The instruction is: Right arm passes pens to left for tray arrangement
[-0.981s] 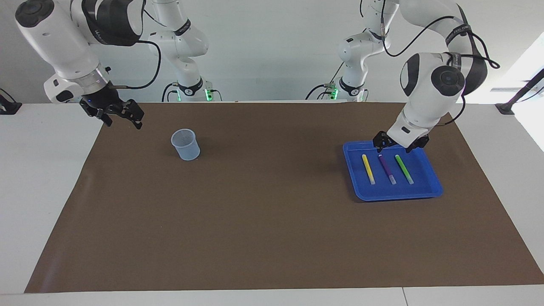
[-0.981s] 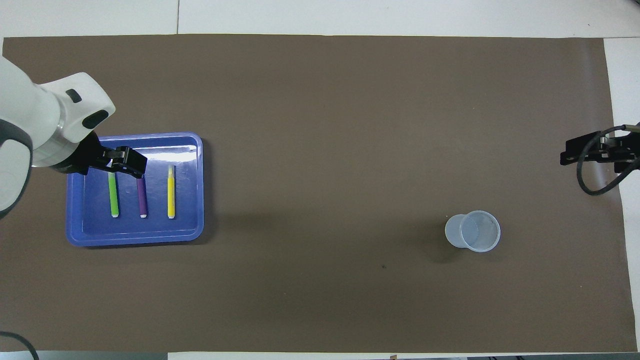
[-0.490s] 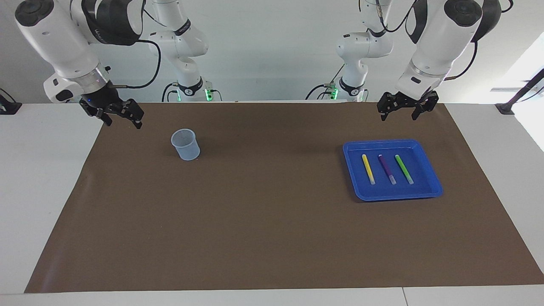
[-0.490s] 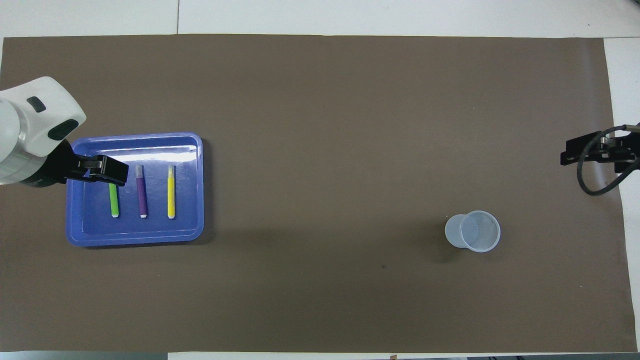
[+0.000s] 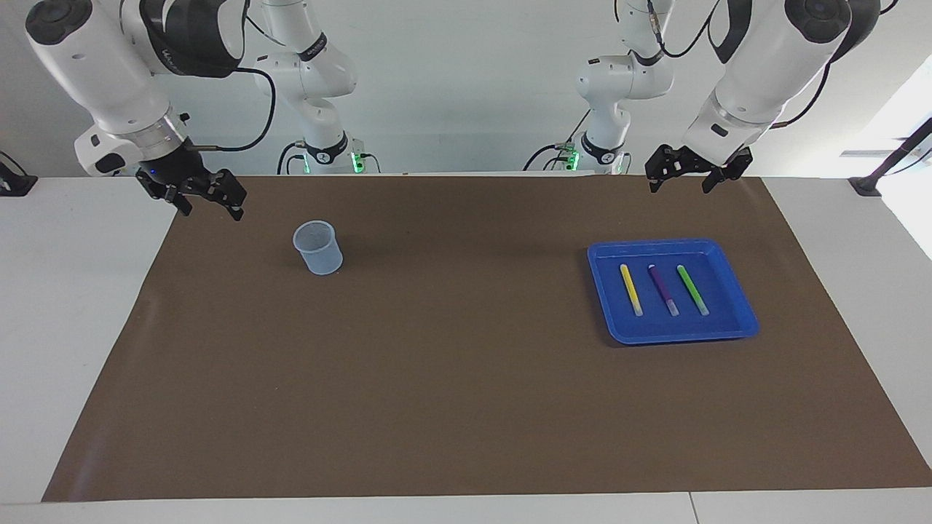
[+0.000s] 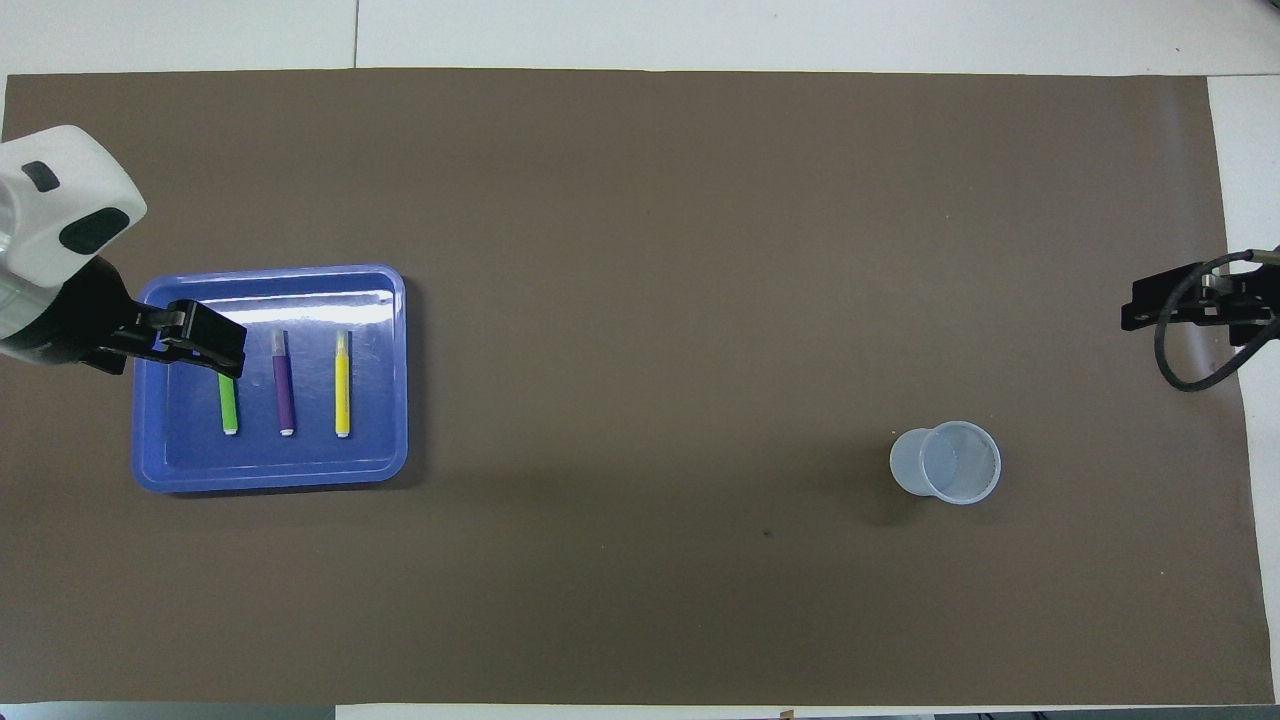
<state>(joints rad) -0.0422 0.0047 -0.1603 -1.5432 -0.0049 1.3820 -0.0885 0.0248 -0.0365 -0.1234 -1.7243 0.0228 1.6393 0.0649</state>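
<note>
The blue tray [image 5: 677, 335] lies on the brown mat toward the left arm's end. In it lie three pens side by side: yellow [image 5: 630, 289], purple [image 5: 663, 289] and green [image 5: 692, 289]. My left gripper [image 5: 678, 185] is open and empty, raised high above the tray and touching nothing. In the overhead view the left gripper [image 6: 190, 340] covers one end of the green pen [image 6: 228, 405], next to the purple pen [image 6: 284, 385] and the yellow pen [image 6: 342, 385] in the tray [image 6: 270, 478]. My right gripper [image 5: 210, 207] is open and empty and waits over the middle of the mat's edge at the right arm's end.
A small translucent cup [image 5: 318, 247] stands upright on the brown mat [image 5: 451, 378] toward the right arm's end; it also shows in the overhead view [image 6: 946, 462]. White table surface borders the mat on all sides.
My left gripper has risen a little further above the tray, from over the purple pen's end to over the green pen's end, empty. The pens, the cup and the right arm have not moved.
</note>
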